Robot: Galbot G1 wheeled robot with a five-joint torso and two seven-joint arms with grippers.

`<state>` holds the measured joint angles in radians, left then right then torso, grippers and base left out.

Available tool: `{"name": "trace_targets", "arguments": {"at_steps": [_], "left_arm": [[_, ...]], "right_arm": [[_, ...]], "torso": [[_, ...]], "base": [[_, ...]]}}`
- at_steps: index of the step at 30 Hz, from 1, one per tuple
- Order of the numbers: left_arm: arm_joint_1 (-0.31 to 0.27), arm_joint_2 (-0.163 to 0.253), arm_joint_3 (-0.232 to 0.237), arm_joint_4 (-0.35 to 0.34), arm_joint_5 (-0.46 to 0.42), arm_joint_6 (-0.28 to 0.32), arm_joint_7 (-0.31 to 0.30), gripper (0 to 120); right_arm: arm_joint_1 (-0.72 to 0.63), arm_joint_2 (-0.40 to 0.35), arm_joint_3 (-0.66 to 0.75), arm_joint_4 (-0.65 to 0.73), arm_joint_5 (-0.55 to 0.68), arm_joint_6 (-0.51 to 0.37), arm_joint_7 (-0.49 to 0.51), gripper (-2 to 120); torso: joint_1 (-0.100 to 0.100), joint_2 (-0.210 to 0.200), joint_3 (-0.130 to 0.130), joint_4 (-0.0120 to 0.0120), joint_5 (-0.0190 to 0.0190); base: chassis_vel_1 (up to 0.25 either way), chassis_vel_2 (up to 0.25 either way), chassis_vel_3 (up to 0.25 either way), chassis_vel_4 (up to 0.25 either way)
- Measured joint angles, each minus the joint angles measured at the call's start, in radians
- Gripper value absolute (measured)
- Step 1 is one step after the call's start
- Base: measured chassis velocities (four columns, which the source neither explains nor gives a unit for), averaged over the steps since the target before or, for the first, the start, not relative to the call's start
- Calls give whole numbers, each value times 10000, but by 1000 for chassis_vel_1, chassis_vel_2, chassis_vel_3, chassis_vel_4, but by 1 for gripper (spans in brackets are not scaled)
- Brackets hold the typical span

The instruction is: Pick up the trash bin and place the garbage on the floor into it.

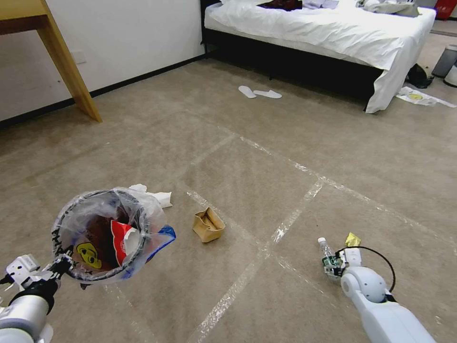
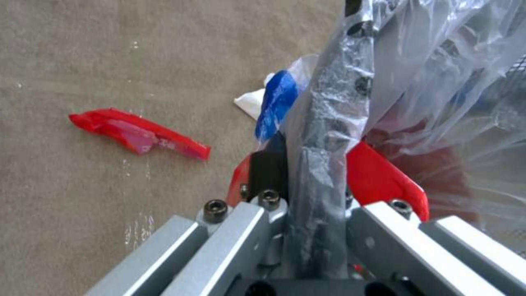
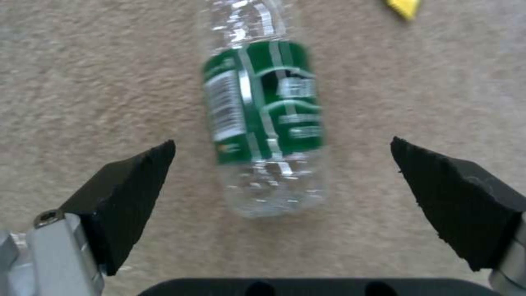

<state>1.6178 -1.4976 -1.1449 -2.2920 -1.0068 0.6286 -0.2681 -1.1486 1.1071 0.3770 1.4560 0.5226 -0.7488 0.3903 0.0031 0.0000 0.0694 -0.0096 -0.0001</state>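
Right wrist view: bottle is framed between spread right gripper pads.
Left gripper: clamped on trash bin rim.
Risk: the round bottle may roll from the closing pads.

head view high, angled down over carpet; both wrist views close, each sharing floor litter with it

A bed with a white sheet and a dark base stands at the far side of the carpeted floor. Two white slippers lie side by side on the floor just before the bed. A wooden bench leg slants down well left of the bed. Grey bins stand past the bed's right end. Clear tape lines cross the floor nearer than the bed.
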Motion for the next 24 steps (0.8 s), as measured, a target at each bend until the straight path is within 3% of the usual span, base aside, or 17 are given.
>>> {"name": "trace_targets", "arguments": {"at_steps": [17, 24], "left_arm": [[211, -39, -70, -151, 17, -13, -18, 0], [247, -65, -58, -90, 79, -46, 3, 0]], "right_arm": [[1213, 603, -399, -1965, -203, 832, -162, 100], [1472, 834, -432, -2614, -250, 1095, -174, 83]], "torso": [[0, -1, 0, -1, 1], [0, 2, -3, 2, -5]], "base": [[0, 0, 0, 0], [0, 0, 0, 0]]}}
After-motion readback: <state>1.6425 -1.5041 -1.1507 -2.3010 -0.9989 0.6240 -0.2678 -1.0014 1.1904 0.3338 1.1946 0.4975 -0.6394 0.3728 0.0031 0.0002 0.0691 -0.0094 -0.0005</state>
